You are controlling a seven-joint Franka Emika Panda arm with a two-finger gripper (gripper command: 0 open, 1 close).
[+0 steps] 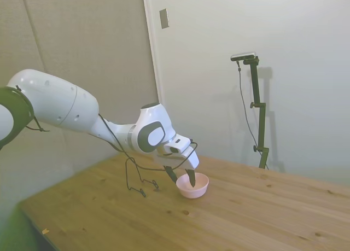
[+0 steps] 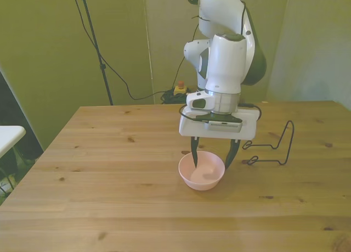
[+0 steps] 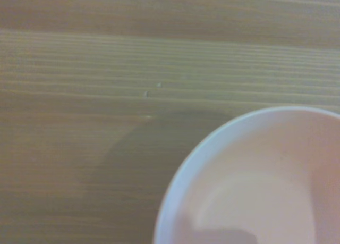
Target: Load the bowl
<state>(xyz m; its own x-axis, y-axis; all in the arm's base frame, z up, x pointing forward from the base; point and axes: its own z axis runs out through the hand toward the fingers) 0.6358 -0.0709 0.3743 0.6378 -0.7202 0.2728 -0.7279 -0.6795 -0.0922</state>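
The small pale pink bowl (image 2: pixel 202 175) stands upright and empty on the wooden table (image 2: pixel 109 153). My gripper (image 2: pixel 211 165) hangs over it, open. One fingertip (image 2: pixel 194 163) dips inside the bowl, while the other stands just outside the rim on the front view's right. The side view shows the same: the bowl (image 1: pixel 193 187) with the gripper (image 1: pixel 182 178) straddling its rim. Up close in the wrist view, part of the bowl (image 3: pixel 265 191) shows with bare wood beside it.
A thin black wire rack (image 2: pixel 274 147) stands on the table just past the bowl on the front view's right, also in the side view as the rack (image 1: pixel 139 180) behind the arm. A white surface (image 2: pixel 8 136) juts in at the front view's left edge.
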